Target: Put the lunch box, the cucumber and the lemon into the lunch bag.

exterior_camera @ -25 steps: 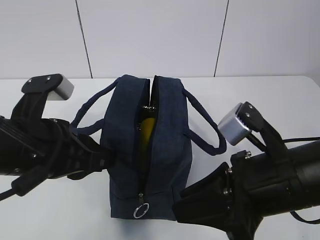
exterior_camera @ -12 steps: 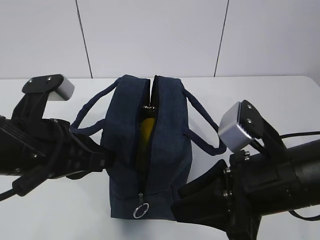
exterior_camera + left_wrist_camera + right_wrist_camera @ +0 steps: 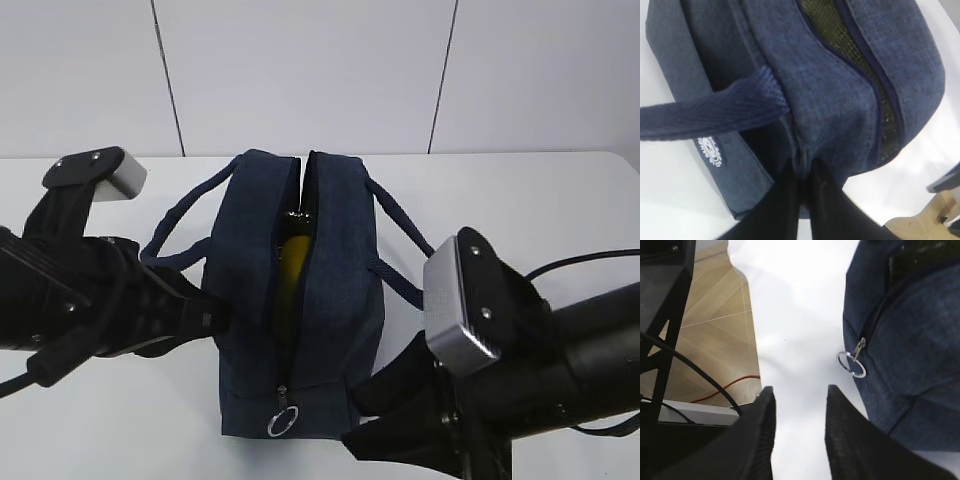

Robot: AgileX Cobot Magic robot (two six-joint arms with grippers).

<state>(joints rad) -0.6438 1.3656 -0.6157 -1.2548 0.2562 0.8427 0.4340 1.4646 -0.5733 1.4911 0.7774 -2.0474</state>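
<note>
The dark navy lunch bag (image 3: 325,260) stands in the middle of the white table with its top zipper open. A yellow shape, the lemon (image 3: 291,256), shows inside the slit. The lunch box and the cucumber are hidden. My left gripper (image 3: 212,318) is shut on a fold of the bag's left side wall (image 3: 840,90), just below a strap handle (image 3: 710,116); the fingers (image 3: 785,200) pinch the fabric. My right gripper (image 3: 362,418) is open and empty at the bag's near right corner. In the right wrist view it (image 3: 800,389) hangs over bare table, left of the metal ring pull (image 3: 851,364).
The table's near edge runs close to my right gripper, with wooden floor (image 3: 715,315), an orange cable and a black frame beyond it. The second strap handle (image 3: 405,250) lies on the bag's right side. White table (image 3: 530,190) extends to the far right.
My right arm's wrist has turned and swung nearer the bag, its grey camera housing now larger and further left. The left gripper and the bag have not moved.
</note>
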